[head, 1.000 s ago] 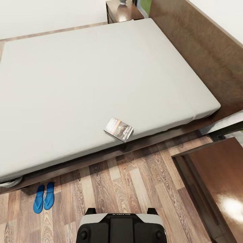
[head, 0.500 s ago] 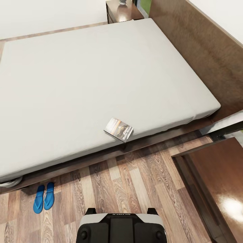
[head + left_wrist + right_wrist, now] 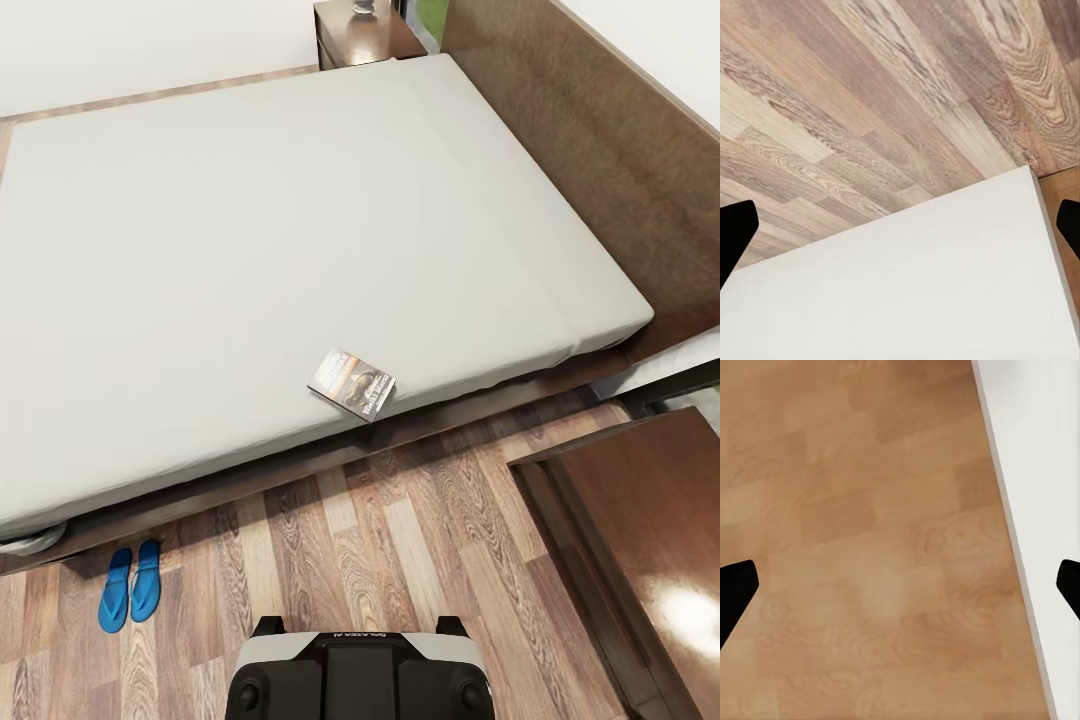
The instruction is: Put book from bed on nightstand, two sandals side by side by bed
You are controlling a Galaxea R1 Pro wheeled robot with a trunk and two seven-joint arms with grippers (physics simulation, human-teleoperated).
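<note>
The book lies flat on the bed, right at the mattress's near edge at about 6 o'clock of it, cover up and turned askew; being so near the rim, it looks reachable from the floor side. The two sandals lie on the wood floor at about 8 o'clock from the book, already paired, touching or nearly so, just beside the bed frame. That half of the task looks settled. A nightstand with a glossy top stands at 4 o'clock from the book, the handier target; another nightstand sits at the far corner, at 12 o'clock.

The head view gives the whole layout and the robot's dark base. The left wrist view shows the left claw, dark fingertips wide apart, over floor planks and a white panel. The right wrist view shows the right claw likewise spread, empty, above the floor.
</note>
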